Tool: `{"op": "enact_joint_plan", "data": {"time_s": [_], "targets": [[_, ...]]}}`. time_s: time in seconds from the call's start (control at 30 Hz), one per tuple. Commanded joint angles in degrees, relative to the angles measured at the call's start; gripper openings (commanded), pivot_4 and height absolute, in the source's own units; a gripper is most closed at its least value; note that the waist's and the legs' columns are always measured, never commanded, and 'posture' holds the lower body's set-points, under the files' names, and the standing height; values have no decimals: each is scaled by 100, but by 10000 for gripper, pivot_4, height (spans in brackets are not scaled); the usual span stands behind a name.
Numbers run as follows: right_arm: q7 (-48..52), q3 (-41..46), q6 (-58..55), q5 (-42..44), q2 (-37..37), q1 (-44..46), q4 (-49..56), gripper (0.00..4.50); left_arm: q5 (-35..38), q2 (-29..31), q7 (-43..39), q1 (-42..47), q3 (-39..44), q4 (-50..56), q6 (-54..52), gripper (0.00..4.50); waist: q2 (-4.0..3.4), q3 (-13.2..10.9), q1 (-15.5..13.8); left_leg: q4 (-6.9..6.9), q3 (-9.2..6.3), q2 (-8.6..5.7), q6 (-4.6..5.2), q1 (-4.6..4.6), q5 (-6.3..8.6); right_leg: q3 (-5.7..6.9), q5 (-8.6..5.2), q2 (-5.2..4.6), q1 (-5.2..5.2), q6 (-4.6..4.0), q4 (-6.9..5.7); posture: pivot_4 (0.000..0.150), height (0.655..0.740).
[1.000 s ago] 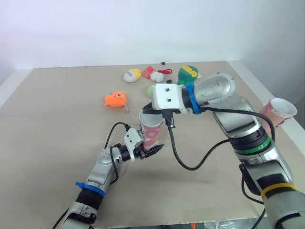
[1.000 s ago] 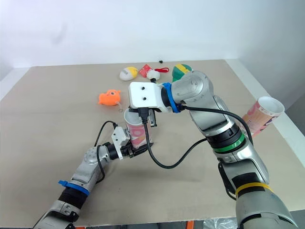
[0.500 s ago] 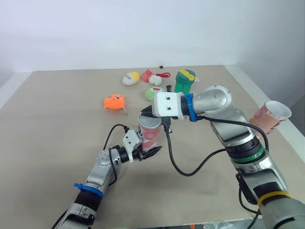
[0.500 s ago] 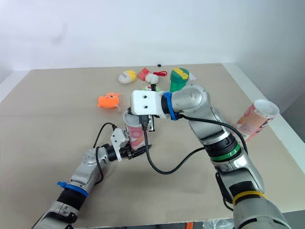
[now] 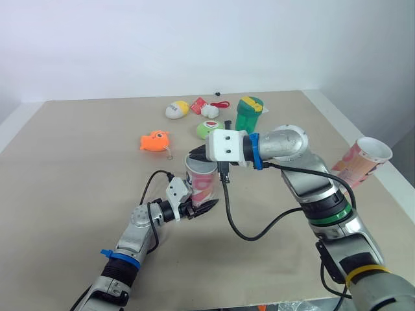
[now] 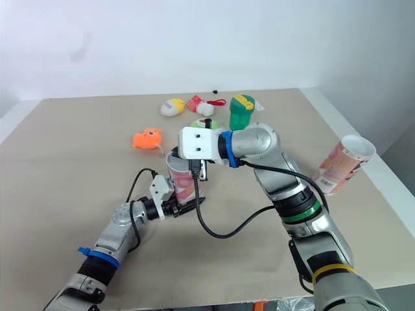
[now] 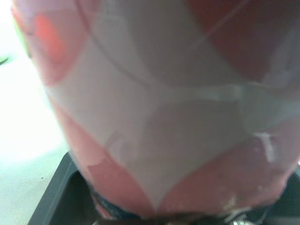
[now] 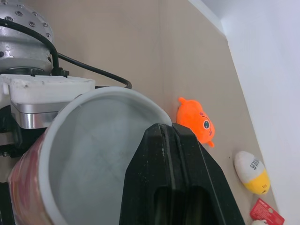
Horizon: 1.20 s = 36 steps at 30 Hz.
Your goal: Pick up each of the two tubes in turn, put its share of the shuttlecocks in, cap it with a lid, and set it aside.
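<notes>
Tube (image 5: 204, 186) upright, base clamped in L claw (image 5: 198, 207); R claw (image 8: 166, 132) clenched over rim, hiding part of tube's inside.

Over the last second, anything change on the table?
Mostly the camera shifted. The right arm's elbow seems to have sunk a little, uncovering the green cup. Nothing grabbed or released: left gripper still clamps the tube at its base, right gripper is still shut over its rim. The second tube and the orange toy stayed put.
</notes>
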State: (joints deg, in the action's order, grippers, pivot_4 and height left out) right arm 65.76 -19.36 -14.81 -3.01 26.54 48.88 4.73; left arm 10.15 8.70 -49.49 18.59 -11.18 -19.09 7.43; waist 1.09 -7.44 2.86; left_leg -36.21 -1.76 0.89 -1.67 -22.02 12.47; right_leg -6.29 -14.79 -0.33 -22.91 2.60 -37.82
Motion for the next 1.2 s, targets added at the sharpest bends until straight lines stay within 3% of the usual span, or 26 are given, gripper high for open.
{"op": "enact_joint_plan", "data": {"time_s": [0.03,0.3,0.33,0.43,0.47,0.53,0.6,0.8,1.2], "targets": [[747,-434,-557,528,-47,-32,126,9667,-181,-50,-29,61,-249,-22,-72,29917,-12,-6,0,4,-1,0,0,-2,0,0,0,0,0,0,8,1500,7400],[935,135,-994,1065,170,877,252,42118,-179,-61,-34,76,-256,-25,-85,29917,-26,-50,-35,47,-2,-16,-1,-65,1,7,2,-16,-8,28,80,1500,7400],[993,222,-1072,1137,219,1009,260,44922,-179,-64,-30,77,-258,-28,-82,29917,-28,-52,-36,44,-4,-17,-1,-94,0,7,17,-17,-18,52,80,1500,7400],[1157,412,-1250,1310,363,1340,265,44922,-177,-72,-20,84,-255,-47,-71,29917,-38,-98,-38,40,-11,-19,0,-120,0,10,20,-17,-35,54,80,1500,7400],[1201,436,-1258,1336,424,1420,259,42120,-176,-75,-16,86,-253,-54,-69,29917,-40,-108,-34,39,-11,-19,0,-127,0,11,22,-16,-41,55,80,1500,7400],[1329,383,-1279,1350,596,1497,265,31005,-177,-82,-11,92,-249,-69,-63,29917,-34,-113,-44,42,-17,-21,0,-129,0,15,16,-15,-40,57,80,1500,7400],[1428,253,-1313,1316,746,1509,260,25655,-179,-88,-8,102,-243,-85,-58,29917,-27,-117,-66,40,-22,-22,0,-134,0,19,15,-16,-40,58,81,1500,7400],[1573,-119,-1264,1156,1100,1284,290,429,-184,-92,-7,103,-239,-88,-53,29917,-20,-123,-65,38,-17,-27,0,-133,0,26,15,-30,-38,61,84,1500,7400],[1753,-1134,-1026,399,1366,521,279,429,-187,-95,-16,92,-238,-76,-76,29917,-21,-99,-63,37,-18,-27,-1,-113,1,32,11,-29,-18,59,84,1500,7400]]}}
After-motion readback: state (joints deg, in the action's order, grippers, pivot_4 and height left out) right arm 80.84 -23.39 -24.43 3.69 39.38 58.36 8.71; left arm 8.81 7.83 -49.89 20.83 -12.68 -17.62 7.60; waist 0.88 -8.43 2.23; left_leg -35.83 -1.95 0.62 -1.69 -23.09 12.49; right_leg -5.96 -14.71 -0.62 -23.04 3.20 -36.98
